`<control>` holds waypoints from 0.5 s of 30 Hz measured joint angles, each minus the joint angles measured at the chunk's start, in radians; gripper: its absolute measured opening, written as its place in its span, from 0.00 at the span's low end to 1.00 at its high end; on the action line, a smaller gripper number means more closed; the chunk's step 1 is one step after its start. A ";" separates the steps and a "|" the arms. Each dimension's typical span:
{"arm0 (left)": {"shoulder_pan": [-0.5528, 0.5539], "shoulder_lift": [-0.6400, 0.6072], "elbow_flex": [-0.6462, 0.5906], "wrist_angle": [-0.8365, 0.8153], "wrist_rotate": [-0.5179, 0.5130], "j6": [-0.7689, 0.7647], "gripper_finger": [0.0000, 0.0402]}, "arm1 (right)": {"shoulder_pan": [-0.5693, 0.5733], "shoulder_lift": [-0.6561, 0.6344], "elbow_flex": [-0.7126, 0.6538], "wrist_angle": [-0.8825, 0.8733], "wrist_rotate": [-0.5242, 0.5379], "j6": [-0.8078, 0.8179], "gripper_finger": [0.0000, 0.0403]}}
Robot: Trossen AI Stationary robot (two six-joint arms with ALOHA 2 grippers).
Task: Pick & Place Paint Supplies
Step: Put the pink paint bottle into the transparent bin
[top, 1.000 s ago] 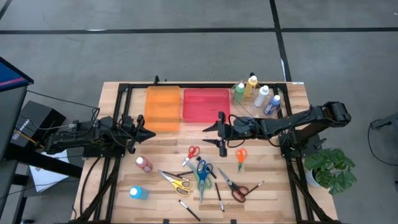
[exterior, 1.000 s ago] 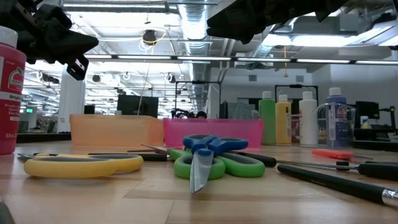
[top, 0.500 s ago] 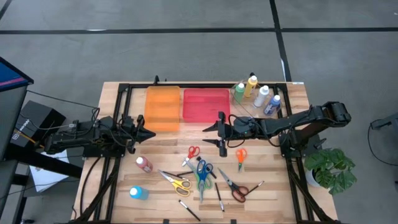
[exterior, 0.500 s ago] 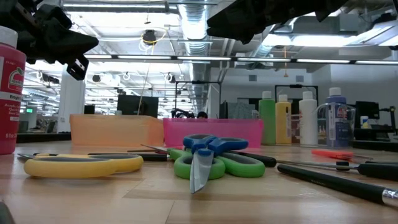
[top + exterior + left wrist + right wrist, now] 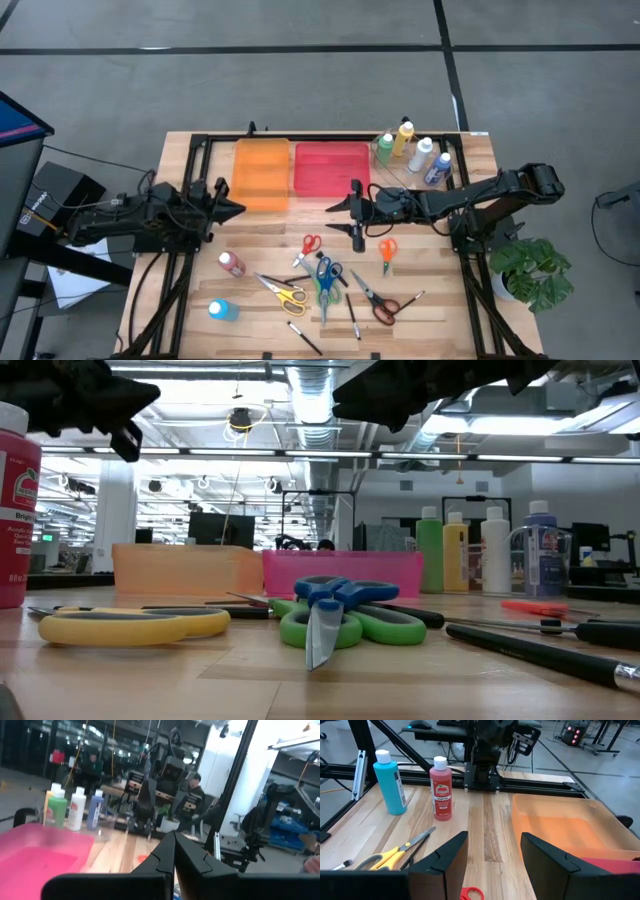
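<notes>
I see my right arm stretched level toward the table's middle, its claw (image 5: 356,210) open and empty just beside the pink tray (image 5: 331,168); red scissors (image 5: 308,245) lie near below it. My left claw (image 5: 236,208) is closed, empty, beside the orange tray (image 5: 261,175).

Two trays (image 5: 262,172) are set side by side at the far middle of the table (image 5: 190,290), and everything else is placed from them. To their right, four bottles (image 5: 412,150) are grouped near the far right corner. In front of the trays, scissors (image 5: 324,280) and brushes (image 5: 351,312) are scattered together. Further left of that scatter, two lone bottles (image 5: 231,263) are stood, one nearer the front edge than the other
</notes>
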 joint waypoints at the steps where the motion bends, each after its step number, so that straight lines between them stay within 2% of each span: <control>1: 0.000 0.025 0.022 -0.029 0.000 -0.002 0.00 | 0.000 0.000 0.000 0.000 0.000 0.000 0.45; 7: 0.000 0.230 0.215 -0.308 0.020 -0.054 0.00 | 0.000 0.000 0.000 -0.004 0.000 0.000 0.45; 11: 0.000 0.350 0.343 -0.462 0.125 -0.059 0.00 | 0.000 0.000 0.000 -0.035 0.000 0.000 0.45; 15: -0.002 0.410 0.448 -0.525 0.237 -0.042 0.04 | 0.000 0.000 0.000 -0.044 0.000 0.000 0.45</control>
